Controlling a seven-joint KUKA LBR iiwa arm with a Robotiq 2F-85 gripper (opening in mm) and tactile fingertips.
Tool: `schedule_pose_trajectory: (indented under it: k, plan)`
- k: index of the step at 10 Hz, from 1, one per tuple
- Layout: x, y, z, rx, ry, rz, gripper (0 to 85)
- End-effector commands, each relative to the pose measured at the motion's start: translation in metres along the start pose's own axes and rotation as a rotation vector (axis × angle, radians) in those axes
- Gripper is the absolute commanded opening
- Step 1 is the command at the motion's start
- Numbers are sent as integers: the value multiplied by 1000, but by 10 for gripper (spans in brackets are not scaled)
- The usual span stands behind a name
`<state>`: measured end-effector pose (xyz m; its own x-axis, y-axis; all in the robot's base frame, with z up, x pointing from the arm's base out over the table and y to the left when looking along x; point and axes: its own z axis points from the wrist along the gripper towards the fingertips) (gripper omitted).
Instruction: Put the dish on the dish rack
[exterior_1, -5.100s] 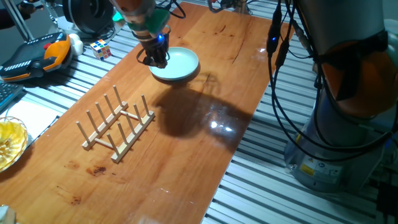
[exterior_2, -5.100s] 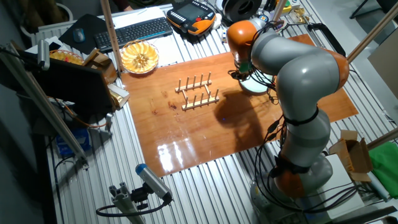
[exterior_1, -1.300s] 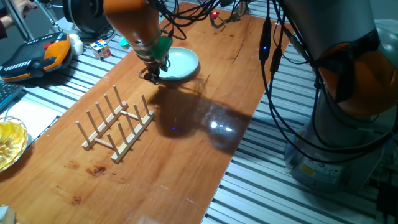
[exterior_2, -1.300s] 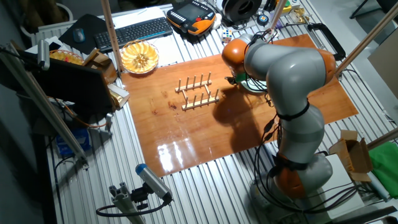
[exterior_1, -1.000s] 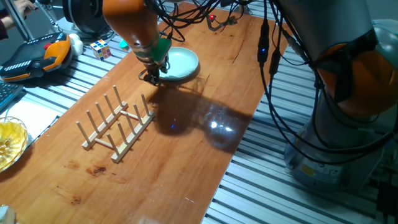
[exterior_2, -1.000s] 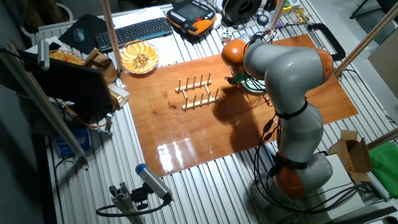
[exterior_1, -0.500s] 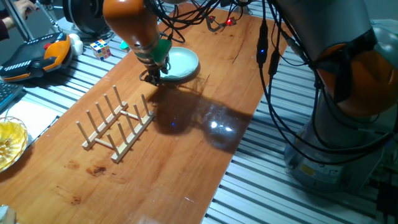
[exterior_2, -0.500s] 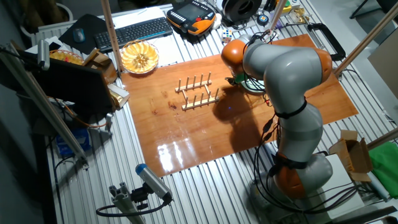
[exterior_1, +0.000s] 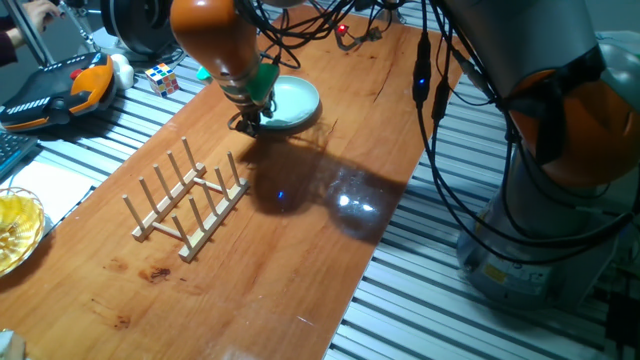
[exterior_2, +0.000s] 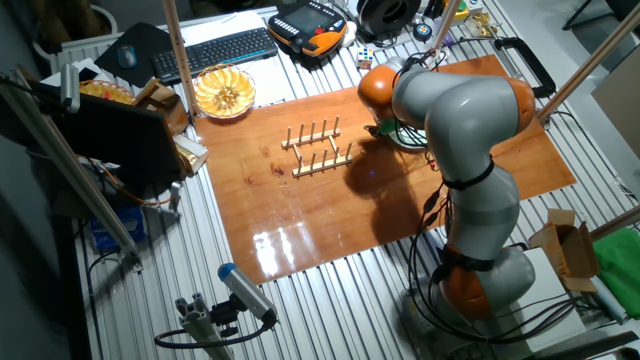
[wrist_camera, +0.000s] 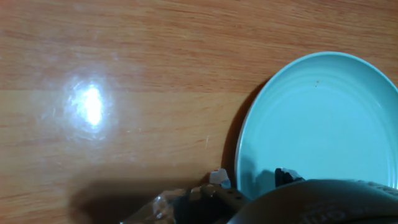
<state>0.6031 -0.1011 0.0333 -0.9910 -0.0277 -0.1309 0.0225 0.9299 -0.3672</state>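
Observation:
The dish (exterior_1: 291, 100) is a pale mint-green plate lying flat at the far end of the wooden table (exterior_1: 300, 250). It also shows in the other fixed view (exterior_2: 408, 137), mostly behind the arm, and at the right of the hand view (wrist_camera: 317, 124). My gripper (exterior_1: 245, 122) is low at the dish's rim on the side facing the rack. In the hand view the gripper (wrist_camera: 250, 177) straddles the rim, one fingertip (wrist_camera: 217, 177) outside and one inside, with a visible gap. The dish rack (exterior_1: 188, 205), light wood with upright pegs, stands empty nearer the front; it also shows in the other fixed view (exterior_2: 318, 148).
A yellow translucent bowl (exterior_1: 15, 230) sits off the table's left edge, also in the other fixed view (exterior_2: 224, 92). A Rubik's cube (exterior_1: 163, 78) and an orange-black pendant (exterior_1: 55, 85) lie on the slatted bench. A keyboard (exterior_2: 215, 50) lies beyond.
Over five seconds the gripper came down from above the dish to its rim. In the last second it has barely moved. The dish has stayed in place.

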Motion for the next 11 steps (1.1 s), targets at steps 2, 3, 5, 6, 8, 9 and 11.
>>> schedule_pose_trajectory:
  k: [2,3,5,6,8,9,11]
  plan:
    - [0,0,0,3,1,-4,407]
    - [0,0,0,1,2,-7,363]
    - [0,0,0,-2,4,-10,297]
    - [0,0,1,-6,5,-9,270]
    - [0,0,0,-11,7,-9,127]
    - [0,0,0,-15,7,-5,7]
    - [1,0,-2,-10,-2,-3,7]
